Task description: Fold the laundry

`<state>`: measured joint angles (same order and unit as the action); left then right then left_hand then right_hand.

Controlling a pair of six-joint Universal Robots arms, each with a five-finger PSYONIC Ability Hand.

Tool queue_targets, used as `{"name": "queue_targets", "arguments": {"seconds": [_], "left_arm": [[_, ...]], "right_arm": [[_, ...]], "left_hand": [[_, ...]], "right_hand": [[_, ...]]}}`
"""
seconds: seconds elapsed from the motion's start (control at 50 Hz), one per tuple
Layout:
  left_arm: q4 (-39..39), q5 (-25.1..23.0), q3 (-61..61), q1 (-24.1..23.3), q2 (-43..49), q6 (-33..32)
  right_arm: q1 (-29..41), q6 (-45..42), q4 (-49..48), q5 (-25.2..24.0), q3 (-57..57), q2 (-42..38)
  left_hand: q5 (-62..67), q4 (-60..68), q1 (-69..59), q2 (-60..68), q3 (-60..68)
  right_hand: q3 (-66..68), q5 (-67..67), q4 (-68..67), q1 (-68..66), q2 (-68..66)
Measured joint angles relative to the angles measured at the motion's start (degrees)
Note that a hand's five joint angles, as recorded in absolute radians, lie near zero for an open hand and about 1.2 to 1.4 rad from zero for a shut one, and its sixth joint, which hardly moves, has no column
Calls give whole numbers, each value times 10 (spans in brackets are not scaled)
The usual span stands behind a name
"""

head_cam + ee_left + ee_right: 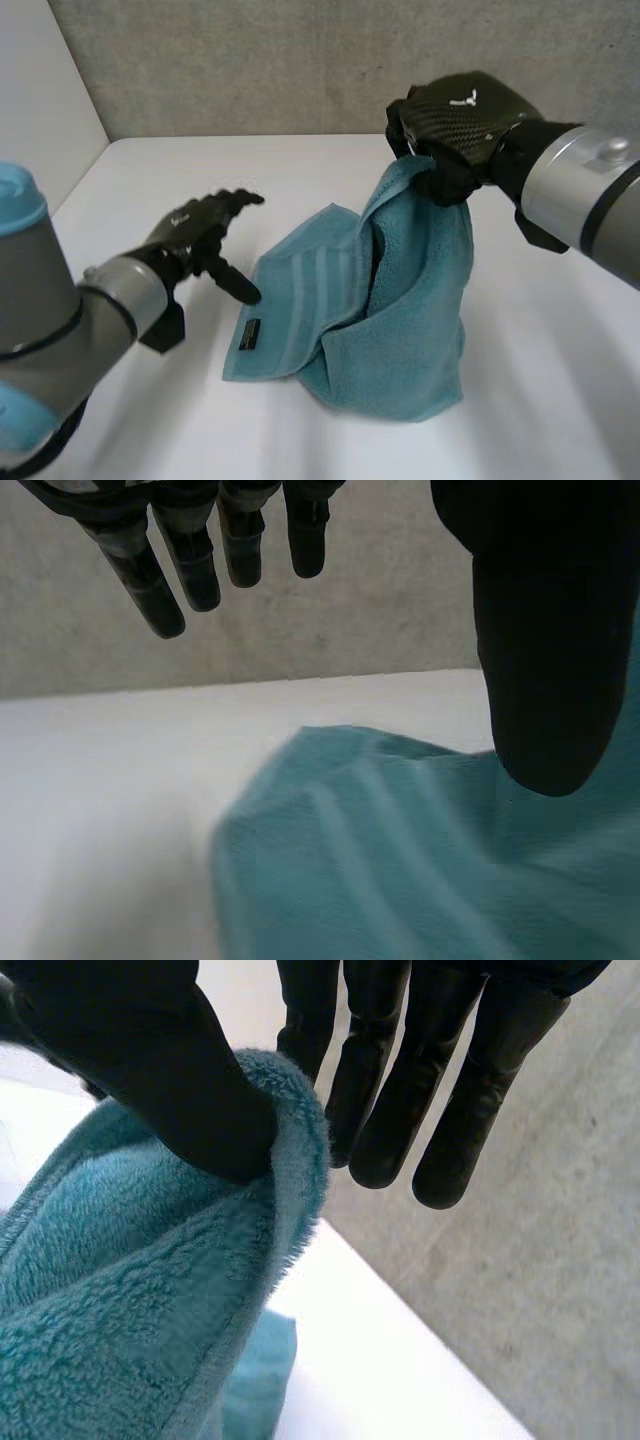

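A teal towel (400, 330) with a small black label (249, 334) lies partly on the white table (300, 180); one part of it is lifted into a peak. My right hand (455, 120) holds that peak above the table, pinching the towel's edge (290, 1160) between thumb and fingers. My left hand (205, 235) hovers open just left of the towel's flat striped part (400, 860), with straight fingers (190, 570) and the thumb (545, 680) spread above the cloth.
A grey concrete wall (300, 60) closes the back of the table, and a white side panel (40, 110) stands at the left. Bare table surface lies on both sides of the towel and in front of it.
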<state>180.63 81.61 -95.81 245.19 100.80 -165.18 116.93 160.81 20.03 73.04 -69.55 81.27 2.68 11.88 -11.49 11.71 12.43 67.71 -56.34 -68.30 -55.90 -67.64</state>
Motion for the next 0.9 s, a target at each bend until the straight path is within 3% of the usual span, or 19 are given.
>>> {"name": "queue_targets", "arguments": {"seconds": [0.12,0.26,0.46,0.52,0.9], "left_arm": [[-17,2,-45,-50,-32,57],[-11,13,-55,-96,-1,81],[40,134,-15,-109,119,73],[49,149,-5,-109,140,72],[45,148,-10,-127,137,75]], "right_arm": [[3,2,-2,22,0,-26],[8,21,-7,26,-5,-27],[7,58,-10,22,-27,17],[6,64,-11,21,-36,31],[-1,88,-35,18,-58,56]], "left_hand": [[0,0,0,0,0],[0,0,0,0,0],[0,0,0,0,0],[0,0,0,0,0],[0,0,0,0,0]], "right_hand": [[0,-1,0,0,0],[0,-1,0,0,0],[0,-1,0,0,0],[0,-1,0,0,0],[0,-1,0,0,0]]}}
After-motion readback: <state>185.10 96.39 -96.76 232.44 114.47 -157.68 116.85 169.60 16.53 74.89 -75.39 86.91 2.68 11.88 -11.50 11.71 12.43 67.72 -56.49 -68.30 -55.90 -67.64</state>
